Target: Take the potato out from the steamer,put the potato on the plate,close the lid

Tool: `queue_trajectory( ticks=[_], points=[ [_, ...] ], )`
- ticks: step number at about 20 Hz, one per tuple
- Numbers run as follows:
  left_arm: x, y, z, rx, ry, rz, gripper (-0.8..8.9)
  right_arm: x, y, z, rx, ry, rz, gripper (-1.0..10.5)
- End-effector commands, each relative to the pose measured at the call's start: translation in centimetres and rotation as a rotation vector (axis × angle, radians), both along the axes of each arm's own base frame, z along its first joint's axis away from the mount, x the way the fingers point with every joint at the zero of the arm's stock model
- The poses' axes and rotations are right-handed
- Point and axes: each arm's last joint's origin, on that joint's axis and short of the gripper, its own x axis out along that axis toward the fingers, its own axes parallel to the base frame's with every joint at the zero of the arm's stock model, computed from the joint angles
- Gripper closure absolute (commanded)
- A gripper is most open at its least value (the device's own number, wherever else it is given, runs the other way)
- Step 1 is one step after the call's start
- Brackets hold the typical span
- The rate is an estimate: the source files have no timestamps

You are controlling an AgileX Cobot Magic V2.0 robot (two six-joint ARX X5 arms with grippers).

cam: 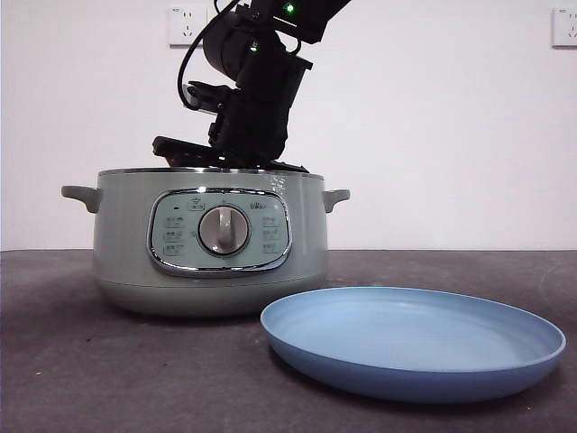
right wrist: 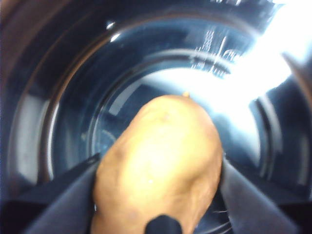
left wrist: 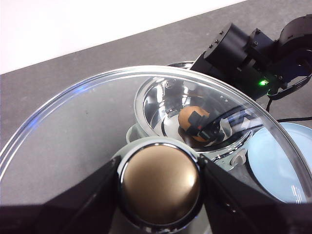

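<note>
The sage-green steamer (cam: 126,244) stands open at the left, with the light-blue plate (cam: 415,338) in front of it to the right. My right gripper (right wrist: 158,170) reaches down into the pot, and its jaws are closing on the orange-brown potato (right wrist: 161,161) on both sides, low in the steel bowl. Its arm (cam: 257,90) comes from above. My left gripper (left wrist: 160,190) is shut on the knob (left wrist: 160,180) of the glass lid (left wrist: 87,122) and holds it beside and above the steamer (left wrist: 156,105). Through the glass I see the potato (left wrist: 187,117).
The plate (left wrist: 278,165) lies close against the pot's right side. Dark table surface surrounds both. A white wall stands behind with sockets at top left (cam: 187,23) and top right (cam: 563,25). The lid and left arm do not show in the front view.
</note>
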Motion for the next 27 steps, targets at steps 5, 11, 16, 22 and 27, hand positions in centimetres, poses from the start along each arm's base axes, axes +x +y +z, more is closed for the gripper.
queue_trajectory(
  ticks=[5, 11, 16, 22, 27],
  points=[
    [0.1, 0.0, 0.8, -0.023, -0.072, -0.003, 8.22, -2.2, -2.2, 7.8, 0.066, -0.142, 0.006, 9.6],
    [1.5, -0.6, 1.0, -0.062, -0.087, -0.076, 8.22, -9.2, -8.6, 17.2, 0.007, -0.172, 0.003, 9.6],
    [2.6, -0.9, 1.1, -0.084, -0.089, -0.121, 8.22, -13.0, -12.1, 19.2, -0.009, -0.162, 0.004, 9.6],
    [3.6, -1.2, 1.0, -0.094, -0.084, -0.149, 8.22, -16.3, -15.1, 14.0, 0.001, -0.131, -0.067, 9.6],
    [4.2, -1.5, 0.9, -0.103, -0.074, -0.171, 8.22, -17.3, -16.0, 7.0, -0.013, -0.069, -0.098, 9.6]
  ],
)
